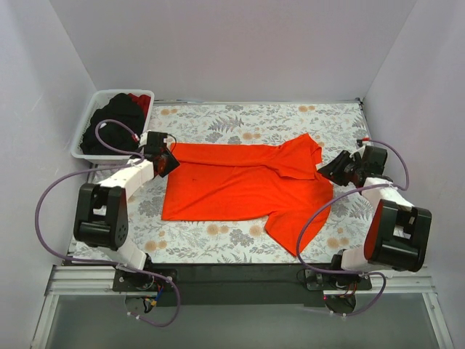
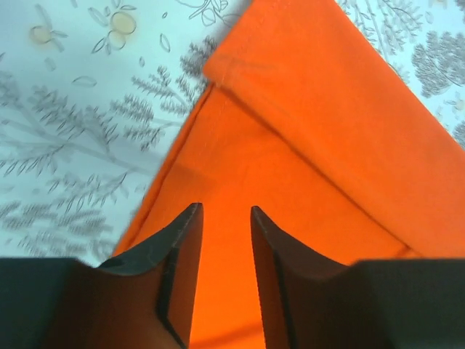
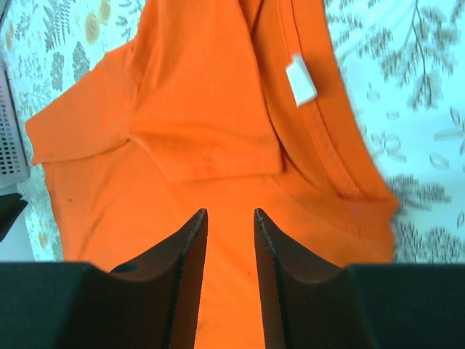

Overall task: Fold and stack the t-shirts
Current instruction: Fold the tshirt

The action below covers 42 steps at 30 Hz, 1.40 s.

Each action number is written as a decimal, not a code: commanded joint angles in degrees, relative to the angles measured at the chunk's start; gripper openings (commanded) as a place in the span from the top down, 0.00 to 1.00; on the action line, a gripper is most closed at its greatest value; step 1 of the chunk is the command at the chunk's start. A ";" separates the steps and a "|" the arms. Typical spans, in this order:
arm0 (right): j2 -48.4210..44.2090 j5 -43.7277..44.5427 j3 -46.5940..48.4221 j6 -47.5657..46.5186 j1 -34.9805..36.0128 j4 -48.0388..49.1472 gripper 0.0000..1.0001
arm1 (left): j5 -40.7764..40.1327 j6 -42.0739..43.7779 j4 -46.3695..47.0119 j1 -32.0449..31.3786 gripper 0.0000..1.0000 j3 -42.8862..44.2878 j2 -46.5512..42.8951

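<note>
A bright orange t-shirt (image 1: 240, 185) lies spread across the floral table, its top edge folded over and one sleeve hanging toward the front right. My left gripper (image 1: 168, 161) is open over the shirt's left end; in the left wrist view its jaws (image 2: 226, 211) stand apart above the orange cloth (image 2: 320, 123). My right gripper (image 1: 331, 169) is open at the shirt's collar end; in the right wrist view (image 3: 230, 212) it hovers over the cloth near the white neck label (image 3: 300, 80). Black (image 1: 109, 127) and dark red (image 1: 136, 99) shirts lie in the basket.
A white plastic basket (image 1: 123, 92) stands at the table's far left corner; its edge shows in the right wrist view (image 3: 9, 145). The floral tablecloth (image 1: 240, 120) covers the table. Walls close in on three sides.
</note>
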 commanded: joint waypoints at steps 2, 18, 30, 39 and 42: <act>5.58 -0.59 4.31 0.70 0.91 6.04 0.62 | -0.15 2.73 4.59 0.57 0.73 3.77 6.25; 14.73 10.49 -0.26 0.00 -1.11 6.66 0.66 | -4.20 -0.43 3.97 4.17 0.83 -1.15 13.12; 12.18 8.57 3.34 -0.35 -2.00 4.37 0.65 | -0.42 -0.26 4.15 4.35 0.73 0.87 11.36; 14.99 -0.39 13.97 -2.81 0.73 5.86 0.64 | 1.70 1.15 4.76 4.35 0.48 7.02 9.95; 17.89 -2.86 17.65 -2.90 1.69 7.36 0.61 | 0.29 1.85 4.94 4.35 0.40 8.17 10.83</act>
